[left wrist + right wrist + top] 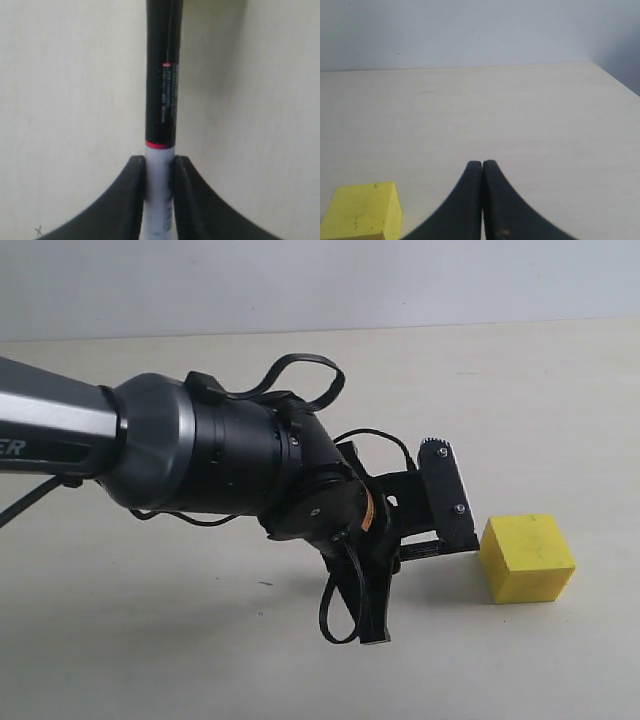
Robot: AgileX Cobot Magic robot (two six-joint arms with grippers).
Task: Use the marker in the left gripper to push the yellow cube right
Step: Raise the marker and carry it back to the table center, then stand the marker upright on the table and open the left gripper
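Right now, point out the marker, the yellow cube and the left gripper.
marker point(161, 100): left wrist view, on its black cap.
yellow cube point(527, 550): exterior view, on its top face.
left gripper point(159, 162): left wrist view, midway between the fingertips clamping the white barrel.

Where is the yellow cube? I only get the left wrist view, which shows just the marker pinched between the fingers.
Observer: The exterior view shows the yellow cube flat on the table, directly to the right of the left gripper.
Operator: How close?
Observer: The gripper's black end reaches the face of the cube turned toward it; any gap is too small to tell.
Operator: And the right gripper?
Observer: In the right wrist view the right gripper is shut on nothing and sits apart from the cube.
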